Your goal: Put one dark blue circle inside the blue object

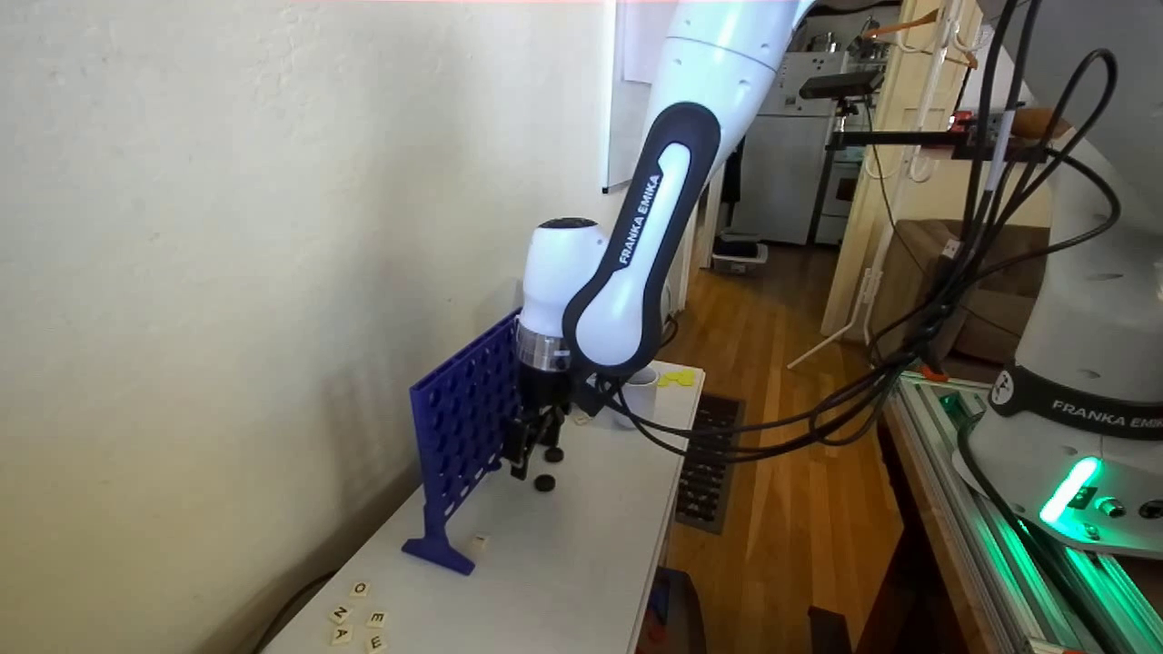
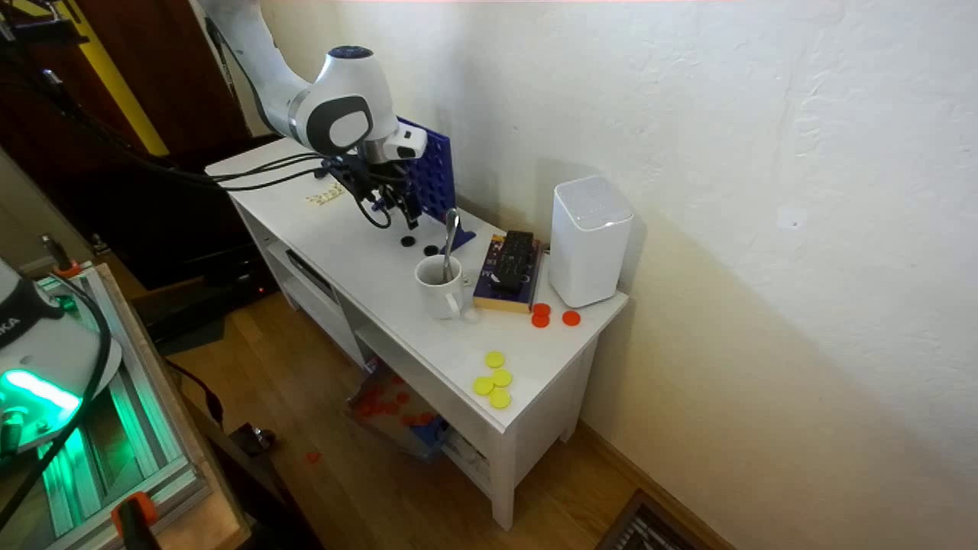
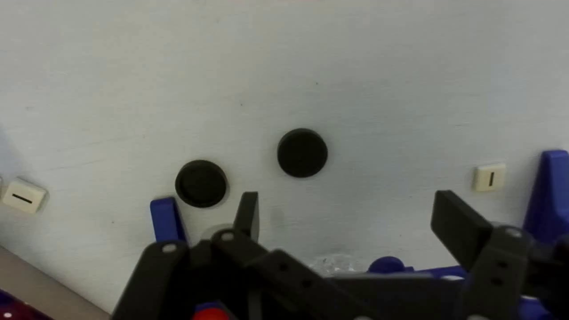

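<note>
Two dark discs (image 3: pixel 302 153) lie flat on the worktop (image 1: pixel 572 563) below the claw (image 3: pixel 349 215), on its side away from the upright blue rack (image 1: pixel 463 409) just beside it; short carry, presumably. Claw hangs wide, nothing held, probably spread to straddle one.

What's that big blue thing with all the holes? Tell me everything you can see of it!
It's an upright, deep-blue grid panel that looks like plastic: flat and full of round holes in rows, like a game rack. A flared blue foot sits at each end, resting on the white rectangular table, close to the cream wall. The open black claw is right beside it; I can't tell whether they touch, or whether every hole is empty.
</note>
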### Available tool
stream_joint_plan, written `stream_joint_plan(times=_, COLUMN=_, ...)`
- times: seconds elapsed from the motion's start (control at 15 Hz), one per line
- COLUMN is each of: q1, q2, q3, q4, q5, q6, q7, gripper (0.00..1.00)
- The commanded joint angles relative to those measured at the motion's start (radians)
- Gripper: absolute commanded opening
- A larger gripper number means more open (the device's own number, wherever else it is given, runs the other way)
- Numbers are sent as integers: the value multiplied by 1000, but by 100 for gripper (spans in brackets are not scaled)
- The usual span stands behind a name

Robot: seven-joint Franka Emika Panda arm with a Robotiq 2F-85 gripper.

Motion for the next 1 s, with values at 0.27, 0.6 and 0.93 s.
stream_joint_plan(times=0.27, q1=-31, q2=69, q3=12, q4=67, q5=34, q6=-43, q7=-43, gripper=100)
stream_joint_plan(times=0.6, q1=-32, q2=76, q3=11, q4=68, q5=37, q6=-69, q7=-40, gripper=100)
stream_joint_plan(times=0.93, q1=-24, q2=79, q3=8, q4=70, q5=36, q6=-61, q7=-35, gripper=100)
